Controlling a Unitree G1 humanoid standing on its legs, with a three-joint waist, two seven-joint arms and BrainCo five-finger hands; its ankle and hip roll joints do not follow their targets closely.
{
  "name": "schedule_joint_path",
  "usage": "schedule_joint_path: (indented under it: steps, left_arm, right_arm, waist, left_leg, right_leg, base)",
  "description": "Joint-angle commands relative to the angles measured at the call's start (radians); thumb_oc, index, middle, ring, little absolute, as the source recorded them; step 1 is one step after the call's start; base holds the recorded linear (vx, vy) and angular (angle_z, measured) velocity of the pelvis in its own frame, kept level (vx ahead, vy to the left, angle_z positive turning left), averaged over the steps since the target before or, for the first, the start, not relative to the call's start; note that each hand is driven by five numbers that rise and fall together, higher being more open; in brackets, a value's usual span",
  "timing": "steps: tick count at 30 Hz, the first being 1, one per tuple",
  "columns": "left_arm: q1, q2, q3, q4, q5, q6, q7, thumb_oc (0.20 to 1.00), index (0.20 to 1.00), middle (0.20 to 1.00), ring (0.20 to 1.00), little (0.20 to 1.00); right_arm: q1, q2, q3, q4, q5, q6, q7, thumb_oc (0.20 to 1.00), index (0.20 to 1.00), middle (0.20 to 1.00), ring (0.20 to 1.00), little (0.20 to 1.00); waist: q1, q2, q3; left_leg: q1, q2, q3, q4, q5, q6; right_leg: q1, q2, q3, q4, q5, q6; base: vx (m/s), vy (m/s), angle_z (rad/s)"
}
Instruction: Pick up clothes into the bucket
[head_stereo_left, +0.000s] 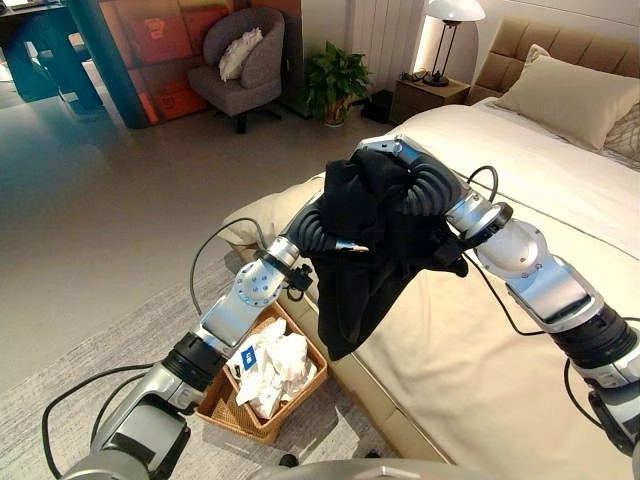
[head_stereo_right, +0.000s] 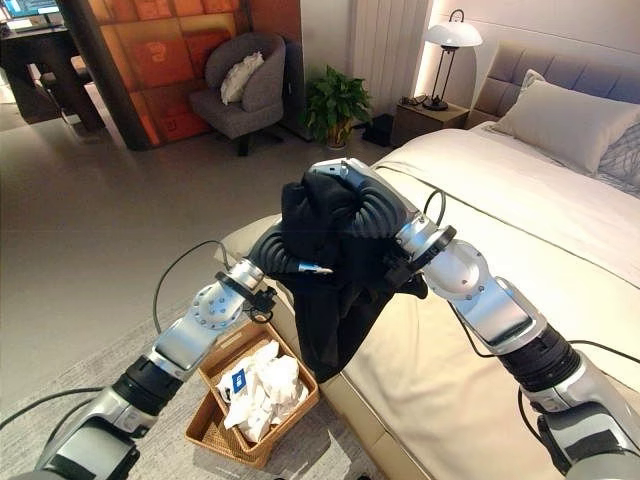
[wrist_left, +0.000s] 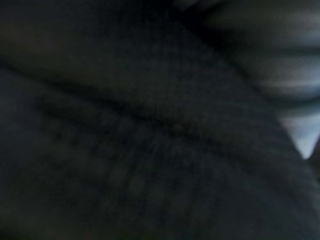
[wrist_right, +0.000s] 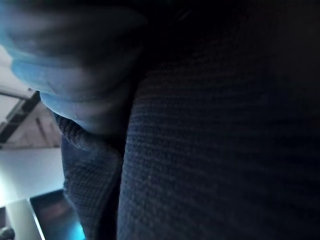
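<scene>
One basket (head_stereo_left: 297, 396): white clothes (head_stereo_left: 272, 368) (crumpled) | hands' grip on black garment (head_stereo_left: 365, 250): cannot tell

Black garment (head_stereo_left: 365, 250) — matt knitted cloth; basket (head_stereo_left: 232, 412) — woven wicker; bed (head_stereo_left: 520, 200) — smooth fabric.

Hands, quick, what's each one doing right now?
Left hand: buried in the black knitted garment; cannot be told.
Right hand: under the same garment; cannot be told.
</scene>
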Motion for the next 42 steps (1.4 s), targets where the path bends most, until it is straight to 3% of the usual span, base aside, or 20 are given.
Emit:
schedule_joint_path:
  steps: [1, 6, 7, 8, 11, 13, 15, 22, 31, 42]
  left_arm:
    - [0.054, 0.034, 0.034, 0.127, 0.071, -0.010, 0.028, 1.000, 1.000, 1.000, 1.000, 1.000]
    - [0.198, 0.037, -0.013, 0.172, -0.034, -0.028, -0.081, 1.000, 1.000, 1.000, 1.000, 1.000]
    - [0.057, -0.022, -0.089, 0.116, -0.155, 0.018, -0.111, 1.000, 1.000, 1.000, 1.000, 1.000]
    - [-0.002, -0.055, -0.112, 0.130, -0.181, 0.022, -0.104, 1.000, 1.000, 1.000, 1.000, 1.000]
    - [-0.084, -0.004, -0.116, 0.081, -0.403, 0.026, -0.138, 1.000, 1.000, 1.000, 1.000, 1.000]
    - [-0.098, 0.010, -0.134, 0.065, -0.452, 0.035, -0.149, 1.000, 1.000, 1.000, 1.000, 1.000]
    - [-0.194, 0.053, -0.215, 0.020, -0.554, 0.059, -0.207, 1.000, 1.000, 1.000, 1.000, 1.000]
    - [-0.311, 0.091, -0.280, 0.024, -0.568, 0.059, -0.211, 1.000, 1.000, 1.000, 1.000, 1.000]
    - [-0.319, 0.055, -0.266, 0.054, -0.567, 0.055, -0.203, 1.000, 1.000, 1.000, 1.000, 1.000]
    - [-0.327, 0.073, -0.275, 0.031, -0.600, 0.062, -0.220, 1.000, 1.000, 1.000, 1.000, 1.000]
  right_arm:
    - [-0.159, 0.071, -0.137, -0.125, 0.009, -0.091, -0.092, 0.200, 0.200, 0.200, 0.200, 0.200]
    - [-0.189, 0.049, -0.156, -0.125, -0.035, -0.134, -0.130, 0.200, 0.200, 0.200, 0.200, 0.200]
    - [-0.192, 0.074, -0.139, -0.126, -0.034, -0.134, -0.126, 0.200, 0.200, 0.200, 0.200, 0.200]
    - [-0.172, 0.088, -0.133, -0.126, -0.030, -0.127, -0.135, 0.200, 0.200, 0.200, 0.200, 0.200]
    - [-0.160, 0.072, -0.135, -0.123, 0.003, -0.102, -0.105, 0.200, 0.200, 0.200, 0.200, 0.200]
    - [-0.165, 0.071, -0.123, -0.116, 0.014, -0.096, -0.095, 0.200, 0.200, 0.200, 0.200, 0.200]
    - [-0.197, 0.070, -0.069, -0.094, 0.051, -0.084, -0.069, 0.200, 0.200, 0.200, 0.200, 0.200]
    - [-0.223, 0.058, -0.011, -0.088, 0.116, -0.074, -0.027, 0.200, 0.200, 0.200, 0.200, 0.200]
    - [-0.215, 0.068, 0.004, -0.085, 0.136, -0.069, 0.001, 0.200, 0.200, 0.200, 0.200, 0.200]
    - [-0.205, 0.063, 0.000, -0.063, 0.118, -0.062, 0.001, 0.200, 0.200, 0.200, 0.200, 0.200]
  waist:
    - [0.007, -0.069, -0.043]
    - [0.010, -0.069, -0.042]
    - [-0.001, -0.066, -0.043]
    - [-0.011, -0.066, -0.044]
    - [-0.019, -0.059, -0.050]
    - [-0.020, -0.058, -0.051]
    - [-0.024, -0.054, -0.056]
    - [-0.028, -0.052, -0.057]
    - [-0.029, -0.052, -0.053]
    - [-0.026, -0.050, -0.053]
  left_leg:
    - [-0.018, -0.019, -0.020, 0.093, -0.110, 0.021]
    - [-0.023, -0.022, -0.021, 0.102, -0.117, 0.020]
    - [-0.020, -0.021, -0.023, 0.104, -0.121, 0.020]
    - [-0.024, -0.024, -0.022, 0.102, -0.115, 0.021]
    - [-0.023, -0.024, -0.023, 0.098, -0.113, 0.020]
    - [-0.020, -0.023, -0.024, 0.095, -0.112, 0.020]
    - [-0.016, -0.022, -0.024, 0.089, -0.109, 0.016]
    - [-0.011, -0.021, -0.029, 0.080, -0.103, 0.011]
    - [-0.010, -0.020, -0.029, 0.076, -0.100, 0.010]
    - [-0.008, -0.019, -0.030, 0.073, -0.098, 0.010]
  right_leg:
    - [-0.012, -0.084, 0.018, 0.071, -0.023, 0.084]
    - [-0.016, -0.084, 0.021, 0.078, -0.027, 0.084]
    - [-0.013, -0.083, 0.023, 0.080, -0.029, 0.084]
    - [-0.017, -0.085, 0.023, 0.080, -0.027, 0.085]
    - [-0.016, -0.087, 0.021, 0.077, -0.026, 0.087]
    - [-0.014, -0.087, 0.020, 0.076, -0.025, 0.087]
    - [-0.014, -0.087, 0.019, 0.073, -0.024, 0.088]
    - [-0.008, -0.087, 0.015, 0.070, -0.023, 0.090]
    - [-0.008, -0.087, 0.010, 0.069, -0.022, 0.088]
    - [-0.005, -0.087, 0.007, 0.066, -0.022, 0.087]
  base:
    - [0.00, 0.000, 0.00]
    - [0.00, 0.012, -0.09]
    - [0.00, 0.005, -0.03]
    - [0.00, 0.000, 0.00]
    - [0.00, 0.005, 0.01]
    - [0.00, 0.000, 0.00]
    - [0.00, 0.000, 0.00]
    - [0.00, 0.000, 0.00]
    - [0.00, 0.000, 0.00]
    - [0.00, 0.000, 0.00]
